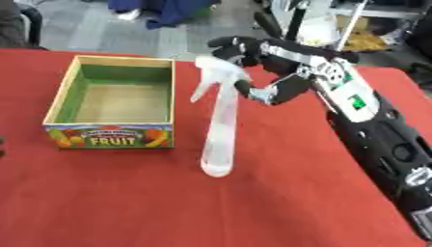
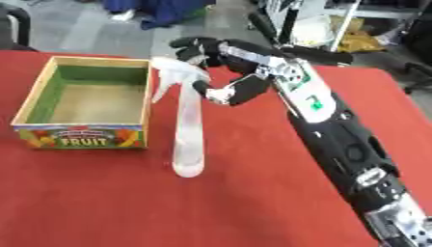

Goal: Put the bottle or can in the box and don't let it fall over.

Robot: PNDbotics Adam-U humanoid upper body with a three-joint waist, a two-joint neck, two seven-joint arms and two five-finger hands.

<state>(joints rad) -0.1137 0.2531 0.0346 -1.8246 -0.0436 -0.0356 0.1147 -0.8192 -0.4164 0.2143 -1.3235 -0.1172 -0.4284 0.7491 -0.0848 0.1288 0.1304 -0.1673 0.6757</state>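
Note:
A clear spray bottle [image 1: 221, 125] stands nearly upright on the red table [image 1: 127, 202], just right of the wooden box [image 1: 110, 136] with the FRUIT label. The box is open at the top and has a green inside with nothing in it. My right hand [image 1: 287, 79] comes in from the right at the bottle's top. Its fingers [image 1: 229, 47] curl behind the white spray head, and its thumb [image 1: 256, 92] lies against the neck. The bottle's base [image 1: 216, 167] is at the cloth; I cannot tell whether it touches.
My black right forearm [image 2: 337, 140] runs along the table's right side to the lower corner. A dark sliver [image 1: 2, 146] shows at the left edge. Chairs, stands and a floor lie beyond the table's far edge.

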